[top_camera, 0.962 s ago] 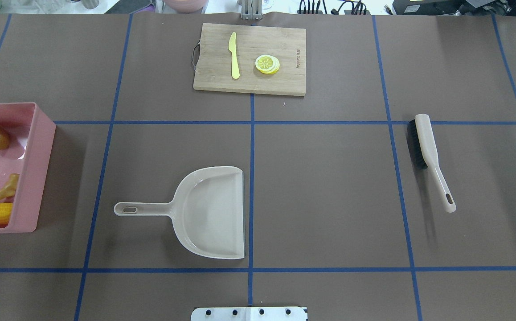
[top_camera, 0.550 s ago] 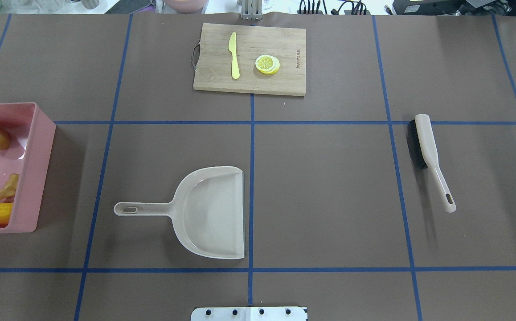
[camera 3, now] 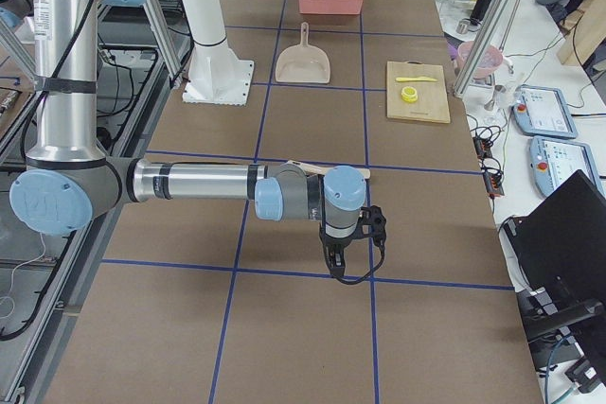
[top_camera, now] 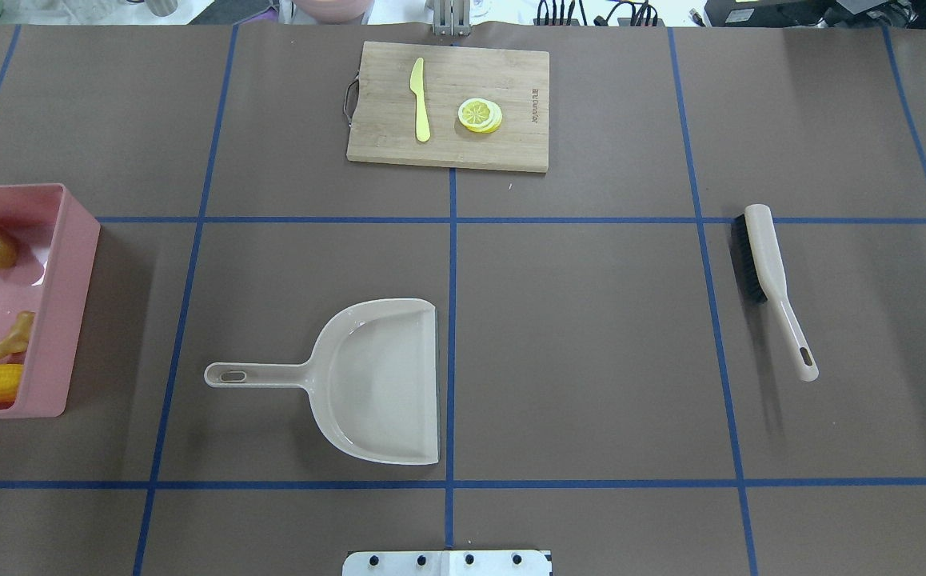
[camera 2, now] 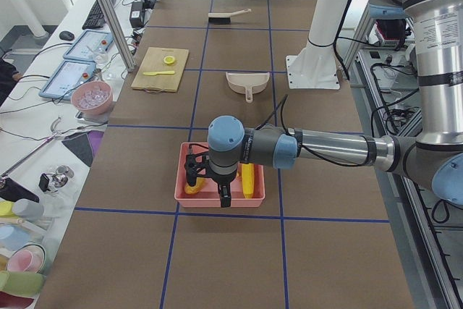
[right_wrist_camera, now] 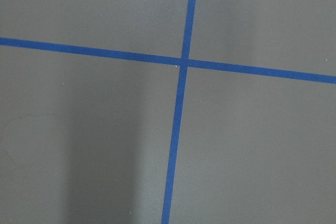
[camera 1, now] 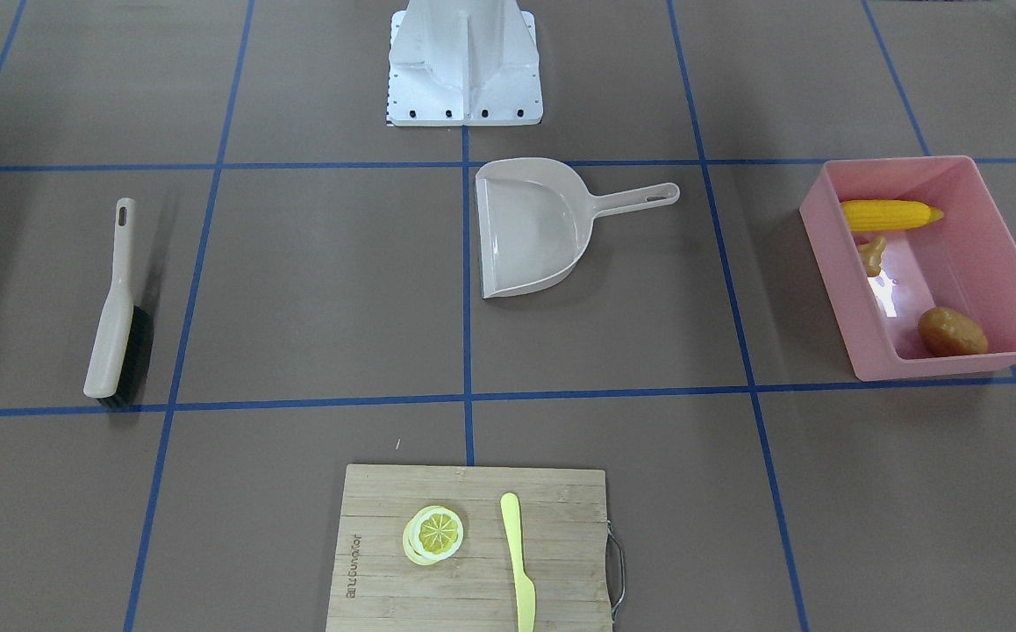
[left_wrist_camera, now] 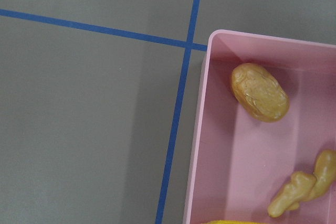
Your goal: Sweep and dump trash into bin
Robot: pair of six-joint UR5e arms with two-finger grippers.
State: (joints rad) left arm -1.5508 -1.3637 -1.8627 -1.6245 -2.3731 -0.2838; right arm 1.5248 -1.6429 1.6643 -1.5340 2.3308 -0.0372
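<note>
bin [camera 1: 846, 281]: pink tub at the robot's left end of the table, long axis running away from the robot, standing flat
corn [camera 1: 890, 214]: in the bin, at the end nearest the robot, lying across the bin's width, tapered tip pointing to the robot's left, away from the dustpan
ginger [camera 1: 871, 254]: in the bin, just beyond the corn, by the wall on the dustpan side, long axis roughly along the bin
potato [camera 1: 952, 332]: in the bin, at the far end, apart from the ginger, long axis roughly across the bin
left gripper [camera 2: 207, 188]: hangs over the bin, pointing down; seen only from the side, can't tell if its fingers are spread or pressed together
right gripper [camera 3: 347, 254]: over the table at the robot's right end, pointing down; finger state can't tell either
dustpan [camera 1: 530, 228]: mid-table, flat, handle pointing toward the bin
brush [camera 1: 113, 316]: robot's right side, handle toward the robot
board [camera 1: 473, 579]: far edge, holds knife [camera 1: 518, 562] and lemon slices [camera 1: 433, 534]
</note>
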